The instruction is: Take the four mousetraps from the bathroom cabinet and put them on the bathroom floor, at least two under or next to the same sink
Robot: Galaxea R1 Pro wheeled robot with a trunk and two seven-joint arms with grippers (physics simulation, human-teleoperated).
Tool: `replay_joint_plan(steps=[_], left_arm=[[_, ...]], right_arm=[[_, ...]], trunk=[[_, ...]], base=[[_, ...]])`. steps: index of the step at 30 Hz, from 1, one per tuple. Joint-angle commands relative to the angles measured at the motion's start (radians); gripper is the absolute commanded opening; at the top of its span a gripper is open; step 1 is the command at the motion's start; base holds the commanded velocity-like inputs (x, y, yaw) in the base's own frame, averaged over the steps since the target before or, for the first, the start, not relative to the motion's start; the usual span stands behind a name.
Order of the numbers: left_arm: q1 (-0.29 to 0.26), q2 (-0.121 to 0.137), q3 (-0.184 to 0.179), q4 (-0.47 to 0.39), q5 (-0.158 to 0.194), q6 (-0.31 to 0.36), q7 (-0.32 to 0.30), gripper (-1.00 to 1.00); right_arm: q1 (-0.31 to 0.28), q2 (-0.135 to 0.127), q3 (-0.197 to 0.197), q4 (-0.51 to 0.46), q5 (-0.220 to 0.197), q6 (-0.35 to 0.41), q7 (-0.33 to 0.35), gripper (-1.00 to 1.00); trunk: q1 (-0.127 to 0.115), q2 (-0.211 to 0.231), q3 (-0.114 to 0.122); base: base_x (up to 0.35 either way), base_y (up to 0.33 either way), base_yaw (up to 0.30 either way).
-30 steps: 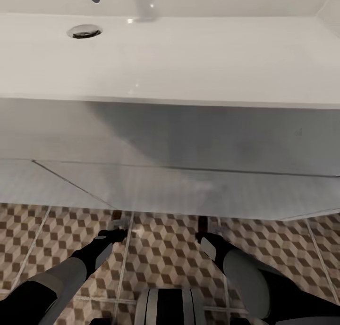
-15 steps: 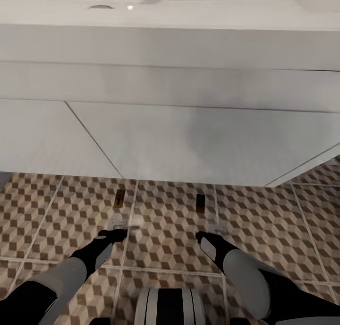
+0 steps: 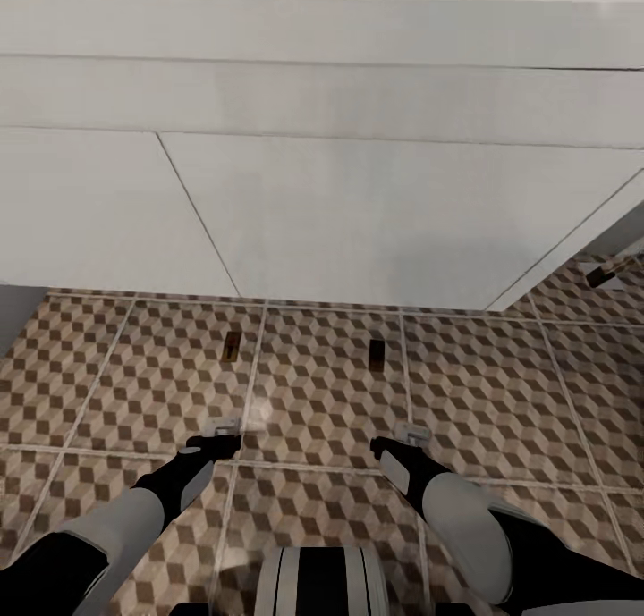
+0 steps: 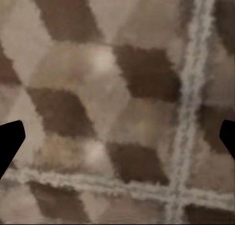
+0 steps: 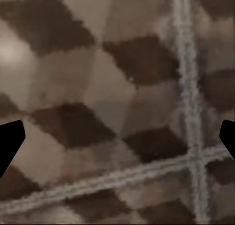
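Two mousetraps lie flat on the bathroom floor [image 3: 322, 401], close in front of the white vanity [image 3: 358, 223]: one mousetrap [image 3: 233, 345] left, the other mousetrap [image 3: 377, 354] right. The bathroom sink's white front edge [image 3: 322, 26] runs along the top above the vanity. My left gripper [image 3: 224, 428] hangs over the tiles a little short of the left trap, and my right gripper [image 3: 411, 435] a little short of the right one. In the wrist views the left gripper [image 4: 117, 139] and right gripper [image 5: 117, 139] are open, with only floor tiles between the fingertips.
A small dark and tan object [image 3: 601, 274] lies on the floor past the vanity's right corner, too small to identify. A grey surface [image 3: 13, 312] shows at the far left beside the vanity. Tiled floor stretches to both sides of my arms.
The whole head view has shifted: the sink and vanity now sit higher in the picture and more floor shows, with both traps fully visible. The arms keep their place in the picture.
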Motion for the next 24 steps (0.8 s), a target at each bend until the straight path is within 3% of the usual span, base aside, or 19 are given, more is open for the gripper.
replay_joint_plan(steps=[1, 16, 24], left_arm=[[0.000, 0.001, -0.009, -0.003, 0.008, 0.004, 0.006, 1.00], [0.000, 0.001, -0.009, -0.002, 0.008, 0.004, 0.006, 1.00], [0.000, 0.003, -0.009, 0.000, 0.008, 0.004, 0.004, 1.00]], right_arm=[[0.000, 0.001, -0.005, -0.002, 0.009, 0.006, -0.003, 1.00], [0.002, 0.001, -0.005, -0.002, 0.009, 0.004, -0.003, 1.00], [0.005, 0.001, -0.005, -0.004, 0.009, 0.001, -0.001, 1.00]], trunk=[[0.000, 0.000, -0.001], [0.000, 0.000, -0.001], [0.000, 0.000, -0.001]], base=[[-0.110, 0.000, 0.000], [-0.043, 0.000, 0.000], [-0.220, 0.000, 0.000]])
